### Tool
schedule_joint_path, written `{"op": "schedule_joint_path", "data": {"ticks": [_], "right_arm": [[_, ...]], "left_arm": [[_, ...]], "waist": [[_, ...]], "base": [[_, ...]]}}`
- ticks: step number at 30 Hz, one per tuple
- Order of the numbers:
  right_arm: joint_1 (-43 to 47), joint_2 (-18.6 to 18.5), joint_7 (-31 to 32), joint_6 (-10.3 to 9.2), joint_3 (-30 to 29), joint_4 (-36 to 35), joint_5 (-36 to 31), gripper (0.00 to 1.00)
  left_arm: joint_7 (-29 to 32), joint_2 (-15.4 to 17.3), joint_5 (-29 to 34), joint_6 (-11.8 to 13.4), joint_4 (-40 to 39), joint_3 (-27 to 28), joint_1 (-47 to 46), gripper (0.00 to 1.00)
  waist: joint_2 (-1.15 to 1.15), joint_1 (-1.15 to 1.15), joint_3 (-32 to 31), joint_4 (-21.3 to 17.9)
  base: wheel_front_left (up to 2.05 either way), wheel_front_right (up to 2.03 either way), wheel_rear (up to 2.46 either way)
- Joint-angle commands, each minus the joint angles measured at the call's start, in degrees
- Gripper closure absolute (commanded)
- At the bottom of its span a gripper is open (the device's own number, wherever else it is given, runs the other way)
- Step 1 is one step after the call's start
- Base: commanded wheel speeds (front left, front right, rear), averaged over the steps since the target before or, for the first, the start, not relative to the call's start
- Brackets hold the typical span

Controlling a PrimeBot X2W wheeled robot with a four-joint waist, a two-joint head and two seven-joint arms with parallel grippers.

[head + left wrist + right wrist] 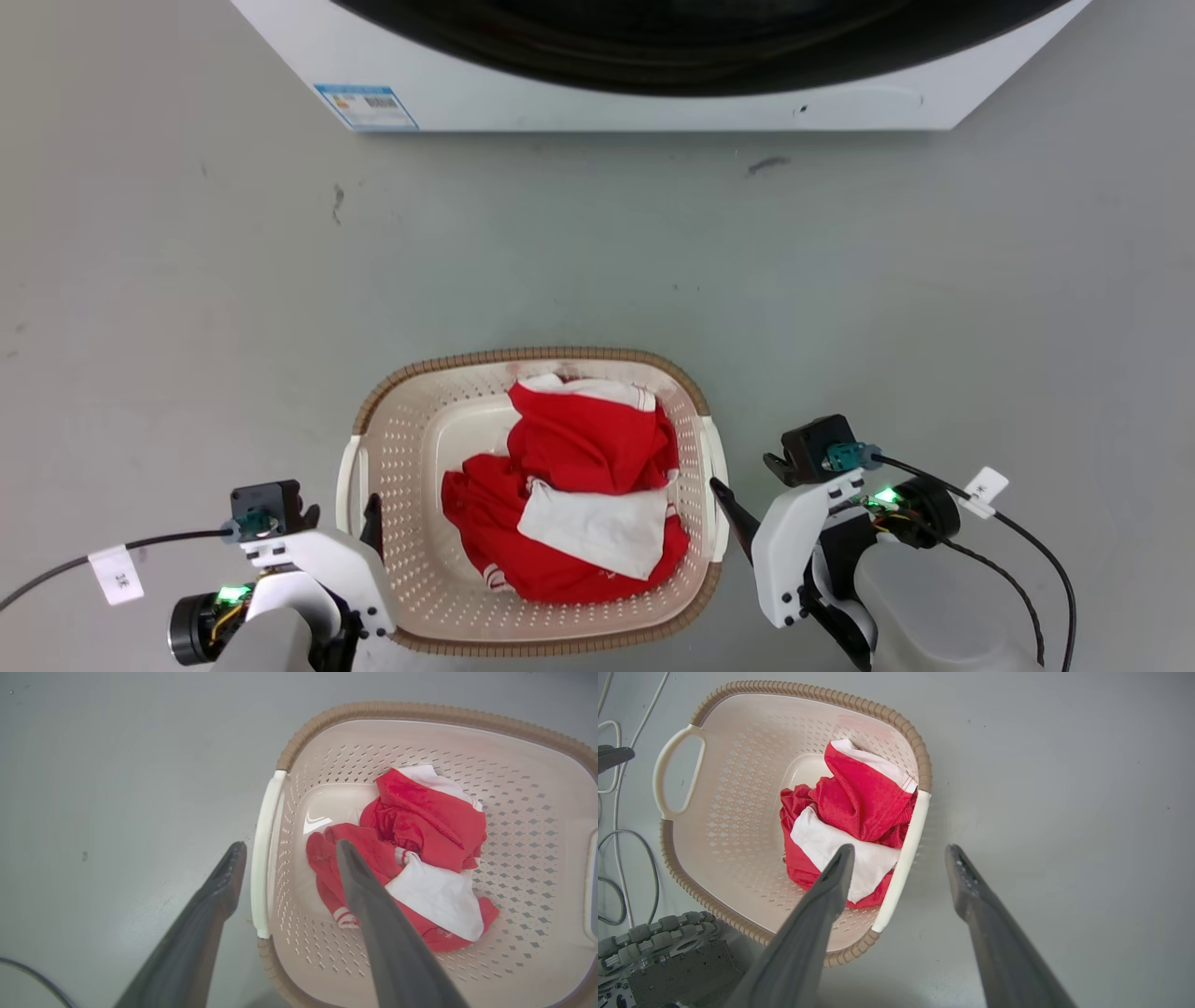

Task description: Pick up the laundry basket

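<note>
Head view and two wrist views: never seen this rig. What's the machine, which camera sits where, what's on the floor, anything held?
It's a wheeled robot with two arms. The head view looks down from its head; each wrist view looks along that arm's two dark fingers. On the grey floor stands a cream laundry basket holding red and white clothes, before a white washing machine. The left tool is open astride the basket's left handle, one finger inside, one outside; the right tool is open astride the right handle likewise. Nothing is held yet.
</note>
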Motion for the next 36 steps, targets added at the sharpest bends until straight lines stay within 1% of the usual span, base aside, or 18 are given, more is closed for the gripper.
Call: {"op": "schedule_joint_path", "data": {"ticks": [1,8,17,24,29,35,36], "right_arm": [[-1.5,0.0,0.4,-0.02,1.0,0.6,1.0,0.0],[-5.9,0.0,2.8,-0.02,6.2,3.7,5.1,0.0],[-11.7,0.0,4.7,-0.02,11.9,5.8,8.3,0.0],[-14.8,0.0,6.0,-0.02,15.3,6.9,9.6,0.0],[-16.4,0.0,6.2,-0.02,16.9,7.6,10.3,0.0],[-17.2,0.0,7.6,-0.02,19.3,7.0,12.1,0.0],[-17.2,0.0,8.0,-0.02,19.7,6.9,12.6,0.0]], "left_arm": [[0.1,0.6,-0.4,-0.2,0.9,0.1,-1.4,0.0],[0.6,1.4,-1.5,-0.2,5.8,0.4,-5.6,0.0],[1.8,2.2,-2.5,-0.1,8.1,0.3,-9.6,0.0],[2.1,1.9,-3.1,0.5,8.7,0.0,-11.7,0.0],[2.2,1.8,-3.6,0.3,9.0,-0.1,-12.7,0.0],[3.1,1.6,-4.1,0.0,9.2,-0.6,-13.8,0.0],[3.2,1.5,-4.2,-0.3,9.2,-0.7,-14.0,1.0]], "waist": [[0.0,-0.01,2.0,-0.1],[0.0,-0.01,7.1,-0.4],[0.0,-0.01,13.0,-0.6],[0.0,-0.01,15.8,-0.1],[0.0,-0.01,17.7,0.4],[0.0,-0.01,19.2,0.7],[0.0,-0.01,19.4,0.7]], "base": [[0.0,0.0,0.0],[0.0,0.0,0.0],[0.0,0.0,0.0],[0.0,0.0,0.0],[0.0,0.0,0.0],[0.0,0.0,0.0],[0.0,0.0,0.0]]}}
